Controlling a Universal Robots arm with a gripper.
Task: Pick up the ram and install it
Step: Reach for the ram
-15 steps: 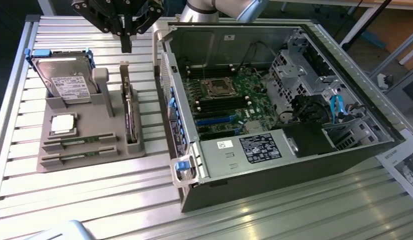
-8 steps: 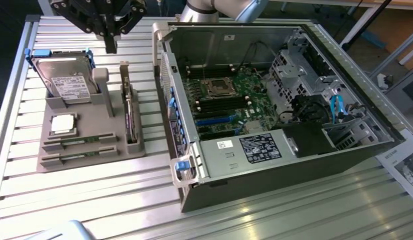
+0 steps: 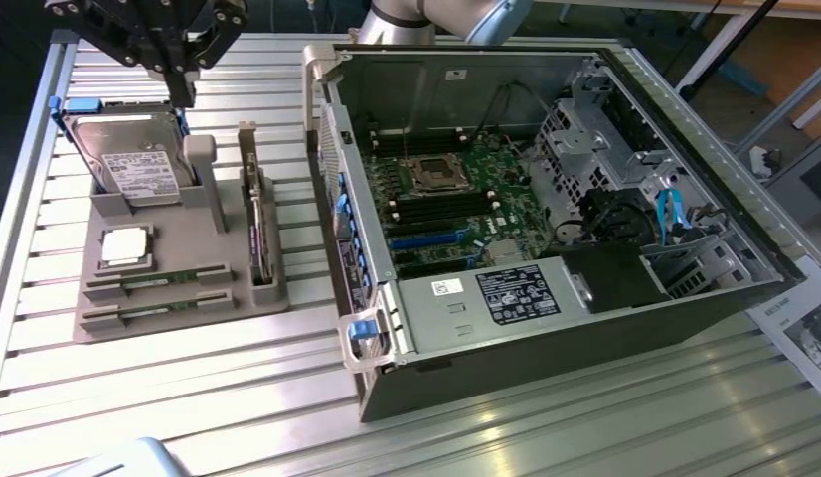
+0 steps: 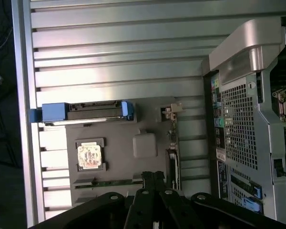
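Two ram sticks, slim green boards, lie in slots at the near end of the grey holder (image 3: 185, 328): one ram (image 3: 159, 279) and a second ram (image 3: 156, 309) beside it. In the wrist view one ram (image 4: 112, 182) shows as a thin green strip just beside the fingertips. My gripper (image 3: 183, 97) hangs high over the holder's far end, above the hard drive, with its jaws shut and nothing between them. In the wrist view the gripper (image 4: 153, 175) shows its two dark fingers pressed together.
The holder also carries an upright hard drive (image 3: 135, 164) with blue rails, a square silver processor (image 3: 125, 246) and an upright dark expansion card (image 3: 258, 238). To the exterior view's right lies the open computer case (image 3: 676, 298), with a green motherboard (image 3: 450, 204) and dark memory slots (image 3: 437, 211).
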